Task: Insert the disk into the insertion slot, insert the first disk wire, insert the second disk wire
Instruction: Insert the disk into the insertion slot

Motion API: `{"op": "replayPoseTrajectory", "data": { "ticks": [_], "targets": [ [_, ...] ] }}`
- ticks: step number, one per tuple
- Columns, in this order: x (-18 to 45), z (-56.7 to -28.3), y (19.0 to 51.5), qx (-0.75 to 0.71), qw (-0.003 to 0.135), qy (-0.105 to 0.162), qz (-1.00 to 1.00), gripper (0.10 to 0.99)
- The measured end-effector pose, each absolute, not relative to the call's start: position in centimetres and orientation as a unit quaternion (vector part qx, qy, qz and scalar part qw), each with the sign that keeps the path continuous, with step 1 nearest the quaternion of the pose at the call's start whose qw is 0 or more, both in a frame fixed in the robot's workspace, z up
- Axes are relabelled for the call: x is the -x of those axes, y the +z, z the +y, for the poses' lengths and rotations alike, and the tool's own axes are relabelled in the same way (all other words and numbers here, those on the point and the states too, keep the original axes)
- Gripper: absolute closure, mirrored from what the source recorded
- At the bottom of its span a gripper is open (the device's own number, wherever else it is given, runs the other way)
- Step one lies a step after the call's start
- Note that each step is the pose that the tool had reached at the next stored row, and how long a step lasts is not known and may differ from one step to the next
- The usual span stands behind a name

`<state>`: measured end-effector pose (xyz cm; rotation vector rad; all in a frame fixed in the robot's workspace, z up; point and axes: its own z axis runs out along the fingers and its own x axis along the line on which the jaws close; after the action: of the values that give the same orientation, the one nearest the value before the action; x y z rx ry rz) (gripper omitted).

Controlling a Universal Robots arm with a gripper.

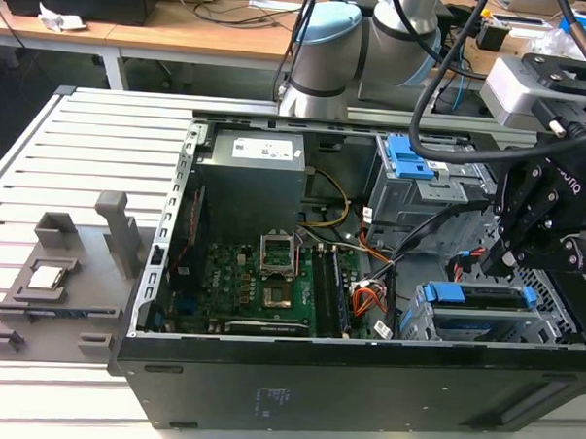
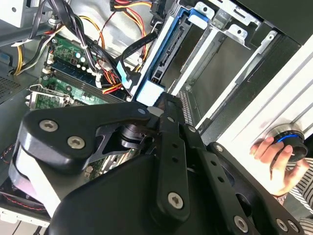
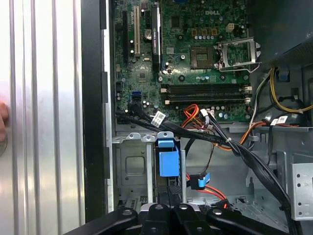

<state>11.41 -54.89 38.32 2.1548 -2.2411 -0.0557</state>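
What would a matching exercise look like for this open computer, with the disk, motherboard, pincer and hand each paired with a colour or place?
Things:
1 disk
2 motherboard
3 pincer
4 hand

Descriptions:
A green, lying inside the case
B on a round knob outside the case
C blue-framed, in the silver cage
D black, just over the disk's end

Pairs: 1-C; 2-A; 3-D; 4-B
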Motion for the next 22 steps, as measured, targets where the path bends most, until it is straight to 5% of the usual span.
{"op": "replayPoseTrajectory", "data": {
  "ticks": [22],
  "targets": [
    [-13.0,-54.9,35.6,-0.693,0.016,-0.018,-0.721,0.980]
  ]
}}
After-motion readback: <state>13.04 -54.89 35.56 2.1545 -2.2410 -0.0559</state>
